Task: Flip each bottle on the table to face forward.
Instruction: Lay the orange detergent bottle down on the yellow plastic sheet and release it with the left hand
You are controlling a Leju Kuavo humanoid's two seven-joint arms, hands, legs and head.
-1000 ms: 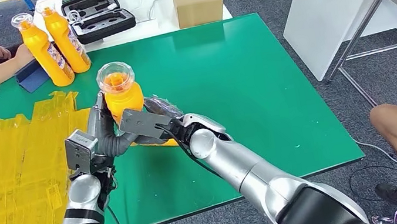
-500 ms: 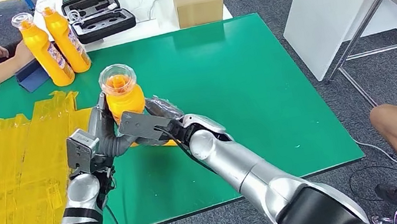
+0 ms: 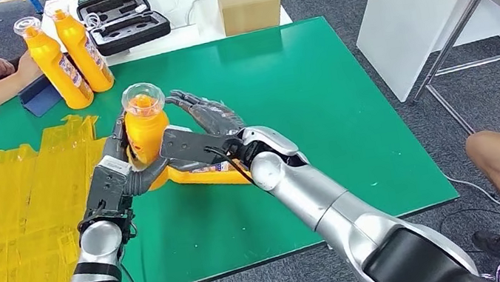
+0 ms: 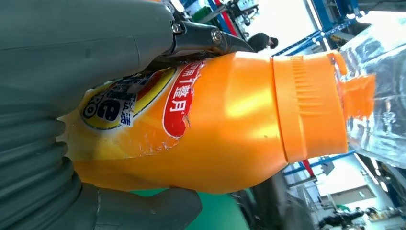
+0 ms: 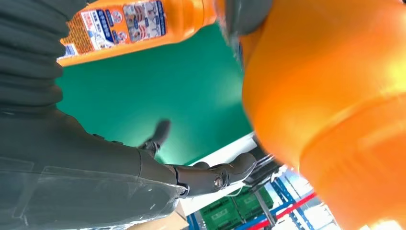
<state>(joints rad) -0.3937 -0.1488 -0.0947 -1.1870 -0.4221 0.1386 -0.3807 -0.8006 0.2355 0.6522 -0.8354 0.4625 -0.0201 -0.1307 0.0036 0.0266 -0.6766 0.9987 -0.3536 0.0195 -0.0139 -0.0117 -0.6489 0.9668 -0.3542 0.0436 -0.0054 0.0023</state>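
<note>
left hand (image 3: 120, 177) gripped upright orange bottle (image 3: 146, 130) above green table (image 3: 316, 101) near its left edge | right hand (image 3: 205, 121) fingers spread, empty, just beside | right fully open

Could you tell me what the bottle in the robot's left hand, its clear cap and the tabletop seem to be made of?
Bottle: probably glossy orange plastic, given the bright highlights and moulded ribbed collar; its printed label looks like scuffed film or paper. Clear cap: likely transparent hard plastic, since the orange nozzle shows through it. Tabletop: a smooth matte green surface, material uncertain, with crinkled yellow tape on one side.
</note>
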